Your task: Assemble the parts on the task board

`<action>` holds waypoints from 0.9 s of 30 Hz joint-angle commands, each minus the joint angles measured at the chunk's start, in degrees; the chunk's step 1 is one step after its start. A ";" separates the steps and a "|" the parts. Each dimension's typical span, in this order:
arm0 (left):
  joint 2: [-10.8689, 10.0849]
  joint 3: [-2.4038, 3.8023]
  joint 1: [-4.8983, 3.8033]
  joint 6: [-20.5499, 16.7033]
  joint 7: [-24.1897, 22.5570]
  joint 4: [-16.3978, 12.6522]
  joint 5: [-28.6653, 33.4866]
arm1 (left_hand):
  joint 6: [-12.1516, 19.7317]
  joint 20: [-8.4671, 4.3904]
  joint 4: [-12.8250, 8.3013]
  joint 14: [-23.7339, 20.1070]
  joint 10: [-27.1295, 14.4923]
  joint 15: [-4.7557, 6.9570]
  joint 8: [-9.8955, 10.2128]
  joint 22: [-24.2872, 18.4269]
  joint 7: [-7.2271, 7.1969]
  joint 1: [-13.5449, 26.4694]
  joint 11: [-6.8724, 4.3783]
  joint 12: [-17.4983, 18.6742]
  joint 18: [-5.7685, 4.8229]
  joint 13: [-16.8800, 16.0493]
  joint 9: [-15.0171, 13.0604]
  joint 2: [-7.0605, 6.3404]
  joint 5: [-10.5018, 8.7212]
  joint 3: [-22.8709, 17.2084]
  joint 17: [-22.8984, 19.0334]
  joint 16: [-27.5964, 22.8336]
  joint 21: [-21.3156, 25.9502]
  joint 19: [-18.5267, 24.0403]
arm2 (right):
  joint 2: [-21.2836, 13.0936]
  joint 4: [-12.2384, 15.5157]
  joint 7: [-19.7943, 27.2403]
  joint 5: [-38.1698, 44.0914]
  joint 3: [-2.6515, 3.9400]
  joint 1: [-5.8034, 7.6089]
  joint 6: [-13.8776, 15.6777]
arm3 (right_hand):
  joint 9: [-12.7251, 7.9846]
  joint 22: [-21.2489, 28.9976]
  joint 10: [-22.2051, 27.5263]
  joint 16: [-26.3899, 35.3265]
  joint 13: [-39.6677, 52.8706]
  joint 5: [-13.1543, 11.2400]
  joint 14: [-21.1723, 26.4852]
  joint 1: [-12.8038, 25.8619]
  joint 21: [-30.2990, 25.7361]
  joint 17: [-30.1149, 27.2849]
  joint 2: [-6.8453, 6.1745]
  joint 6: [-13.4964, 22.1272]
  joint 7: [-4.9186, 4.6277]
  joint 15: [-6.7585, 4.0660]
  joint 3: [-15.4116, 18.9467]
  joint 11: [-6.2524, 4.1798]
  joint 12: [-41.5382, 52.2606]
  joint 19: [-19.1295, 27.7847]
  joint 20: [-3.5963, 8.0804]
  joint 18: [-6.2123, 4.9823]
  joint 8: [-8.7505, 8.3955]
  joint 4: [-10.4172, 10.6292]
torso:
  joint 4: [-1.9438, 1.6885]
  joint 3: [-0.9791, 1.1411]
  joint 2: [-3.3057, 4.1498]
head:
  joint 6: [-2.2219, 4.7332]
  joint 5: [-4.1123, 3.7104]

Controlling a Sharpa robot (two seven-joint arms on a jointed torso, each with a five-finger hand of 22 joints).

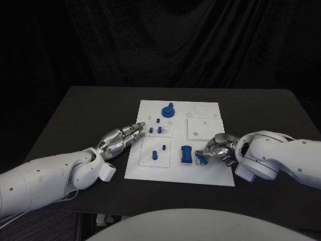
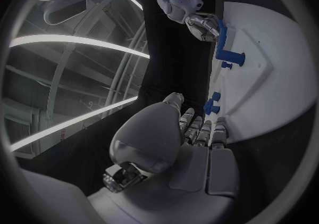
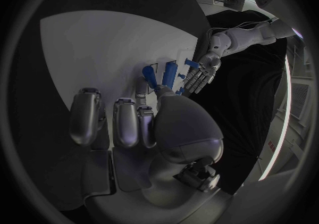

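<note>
The white task board (image 1: 204,173) lies in the middle of the table. My right hand (image 1: 219,150) is at its right side and pinches a small blue part (image 1: 201,157) just above the board, next to an upright blue block (image 1: 186,153). The right wrist view shows that part (image 3: 149,76) at my fingertips with the block (image 3: 170,72) behind it. My left hand (image 1: 121,139) rests at the board's left edge, fingers stretched out and holding nothing. Small blue pegs (image 1: 155,130) stand just beyond its fingertips (image 2: 199,125).
A blue knob-shaped part (image 1: 168,110) stands at the board's far end, and another blue piece (image 1: 156,153) stands near the left front. A raised white square plate takes up the board's far right. Black table (image 1: 73,120) surrounds the board.
</note>
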State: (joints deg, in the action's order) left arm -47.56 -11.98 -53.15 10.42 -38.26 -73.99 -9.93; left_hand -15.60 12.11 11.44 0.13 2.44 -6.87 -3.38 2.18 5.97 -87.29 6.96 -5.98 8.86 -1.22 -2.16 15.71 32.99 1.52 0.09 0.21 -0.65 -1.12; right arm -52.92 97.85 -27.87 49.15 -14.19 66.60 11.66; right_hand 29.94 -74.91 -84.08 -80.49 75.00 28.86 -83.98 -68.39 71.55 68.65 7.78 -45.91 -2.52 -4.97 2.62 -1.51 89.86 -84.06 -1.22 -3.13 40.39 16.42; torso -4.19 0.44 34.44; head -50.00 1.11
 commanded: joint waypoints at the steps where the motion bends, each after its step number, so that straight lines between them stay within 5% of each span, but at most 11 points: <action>1: 0.13 -0.19 0.39 0.85 0.83 -0.08 -0.09 | -0.16 0.44 0.02 -0.13 -0.22 -0.34 -0.36 -0.02 0.48 0.48 -0.19 0.09 0.53 -0.03 -0.07 0.01 0.27 -0.35 -0.09 -0.21 -0.20 -0.06 | 0.04 -0.07 0.64 0.26 0.01 -0.13 1.15 | 0.23 -9.72 -5.92 0.34 15.00 0.47 -2.48 -0.68 -0.14 -0.04 0.19 -0.14 0.39 -0.56 -0.62 -0.48 0.14 -0.36 0.35 -0.91 0.50 -0.06 | 0.00 0.00 0.00 | 0.00 -0.08; 21: 0.29 -0.19 0.50 1.11 1.11 0.00 -0.09 | -0.50 0.46 -0.09 -0.13 -0.23 -0.37 -0.49 -0.03 0.95 0.55 -0.27 0.10 0.52 -0.02 -0.11 -0.01 0.24 -0.69 -0.09 -0.21 -0.20 -0.07 | 0.54 -0.90 0.90 0.26 0.01 -0.13 2.28 | 2.36 -9.57 -5.92 1.49 15.00 4.23 -2.16 -3.73 -0.80 -2.26 0.13 0.06 1.10 -1.12 -4.50 -1.14 0.14 -0.28 0.89 -1.01 3.53 -0.21 | 0.00 0.00 0.00 | 0.00 0.06; 27: 0.31 -0.19 0.53 1.17 1.18 0.03 -0.09 | -0.50 0.46 -0.09 -0.13 -0.23 -0.37 -0.49 -0.03 0.95 0.55 -0.27 0.10 0.52 -0.02 -0.11 -0.01 0.24 -0.69 -0.09 -0.21 -0.20 -0.07 | 0.55 -0.82 0.97 0.26 0.01 -0.13 2.20 | 4.05 -9.51 -5.92 2.07 15.00 4.36 -2.04 -3.51 -1.04 -3.29 -0.58 -0.37 1.67 -1.51 -5.48 -1.64 0.14 -0.27 1.22 -1.05 5.85 0.05 | 0.00 0.00 0.00 | 0.00 0.07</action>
State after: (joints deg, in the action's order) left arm -47.49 -11.95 -53.06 10.71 -38.30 -73.86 -9.82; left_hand -16.09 12.24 11.38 0.13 2.44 -6.87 -3.61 2.17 6.46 -87.29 6.96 -5.98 8.86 -1.22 -2.22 15.71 32.99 1.14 0.05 0.21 -0.65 -1.14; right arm -52.37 96.95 -27.24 49.18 -14.19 66.59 13.19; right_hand 33.99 -74.91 -83.81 -78.66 75.05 32.98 -83.99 -71.93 70.70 65.29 7.71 -46.35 -1.27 -6.19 -2.63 -2.61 90.40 -84.06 -0.40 -3.13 46.04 16.52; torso -4.19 0.44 34.44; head -50.00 1.17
